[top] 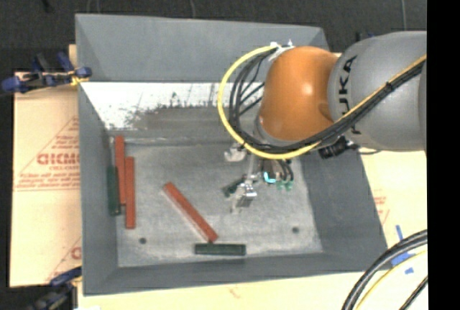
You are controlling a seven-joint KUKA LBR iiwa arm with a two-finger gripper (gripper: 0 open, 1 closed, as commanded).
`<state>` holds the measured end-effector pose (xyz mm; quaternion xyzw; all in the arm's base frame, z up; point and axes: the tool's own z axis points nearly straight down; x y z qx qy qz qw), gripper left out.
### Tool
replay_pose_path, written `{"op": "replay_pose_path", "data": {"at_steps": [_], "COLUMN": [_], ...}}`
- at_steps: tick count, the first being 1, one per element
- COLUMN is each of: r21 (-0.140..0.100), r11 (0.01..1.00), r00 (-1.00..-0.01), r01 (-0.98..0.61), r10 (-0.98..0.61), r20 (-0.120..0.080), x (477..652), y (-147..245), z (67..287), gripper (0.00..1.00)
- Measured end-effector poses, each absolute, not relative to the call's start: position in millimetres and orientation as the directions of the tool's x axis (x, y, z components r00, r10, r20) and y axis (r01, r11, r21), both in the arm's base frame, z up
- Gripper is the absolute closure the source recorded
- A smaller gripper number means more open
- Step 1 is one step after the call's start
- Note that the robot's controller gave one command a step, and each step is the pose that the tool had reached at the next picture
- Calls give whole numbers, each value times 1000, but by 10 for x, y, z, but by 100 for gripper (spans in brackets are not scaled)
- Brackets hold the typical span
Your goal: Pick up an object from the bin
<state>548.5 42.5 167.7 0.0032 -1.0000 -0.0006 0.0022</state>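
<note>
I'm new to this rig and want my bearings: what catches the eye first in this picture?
The arm's big orange cover looms over the upper right of the grey bin, with the gripper hanging beneath it over the middle of the floor. Just left of the gripper a red stick lies diagonally; two red sticks and a dark green stick line the left wall, and a dark green bar lies along the near edge.
</note>
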Motion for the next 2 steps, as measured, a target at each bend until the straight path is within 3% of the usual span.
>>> {"op": "replay_pose_path", "data": {"at_steps": [1, 2], "r21": [1, 1], "r11": [1000, 1000], "r00": [-1000, -1000], "r01": [-6, -13], "r10": [-6, -13], "r20": [1, -4], "x": [5491, 5403], "y": [425, 575], "z": [1699, 1569], "gripper": [0, 0]}}
